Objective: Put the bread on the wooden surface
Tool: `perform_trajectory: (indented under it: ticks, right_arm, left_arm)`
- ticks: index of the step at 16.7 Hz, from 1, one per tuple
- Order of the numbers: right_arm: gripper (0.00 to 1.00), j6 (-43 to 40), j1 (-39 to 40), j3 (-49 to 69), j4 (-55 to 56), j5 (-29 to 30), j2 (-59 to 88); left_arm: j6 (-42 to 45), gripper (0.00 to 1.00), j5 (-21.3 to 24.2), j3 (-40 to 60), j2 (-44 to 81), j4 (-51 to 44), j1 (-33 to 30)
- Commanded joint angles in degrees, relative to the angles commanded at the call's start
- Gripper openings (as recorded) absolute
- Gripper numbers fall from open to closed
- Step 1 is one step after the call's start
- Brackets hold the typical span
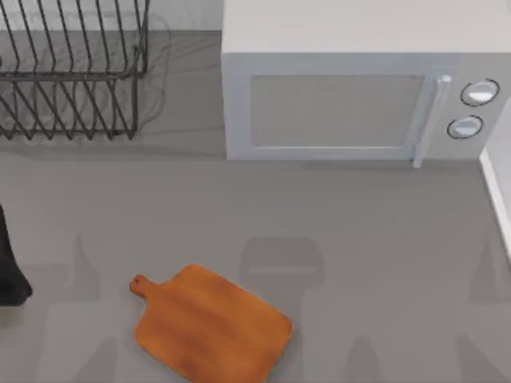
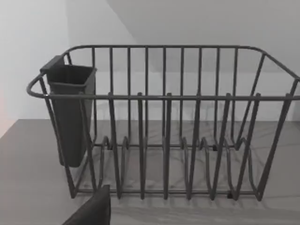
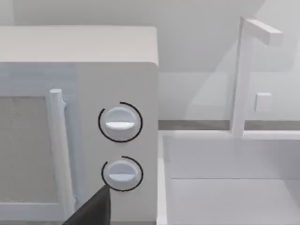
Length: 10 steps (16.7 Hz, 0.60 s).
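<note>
The wooden surface is an orange-brown cutting board lying flat near the table's front, left of centre, with its knobbed handle pointing to the back left. Nothing lies on it. The bread is out of view. My left arm is a dark shape at the table's left edge, well left of the board. A dark part of my left gripper faces the dish rack. A dark part of my right gripper faces the microwave's two knobs.
A white microwave with its door shut stands at the back, centre to right. A dark wire dish rack with a cutlery cup stands at the back left. A white sink with a faucet lies right of the microwave.
</note>
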Motion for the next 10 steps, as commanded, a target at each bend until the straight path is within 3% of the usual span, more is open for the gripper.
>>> perform_trajectory:
  ticks: [5, 10]
  right_arm:
    - [1.0, 0.0, 0.0, 0.0, 0.0, 0.0, 0.0]
    - [1.0, 0.0, 0.0, 0.0, 0.0, 0.0, 0.0]
  left_arm:
    - [0.6, 1.0, 0.0, 3.7, 3.8, -2.8, 0.6]
    - [2.9, 1.0, 0.3, 17.4, 22.1, -14.7, 2.9]
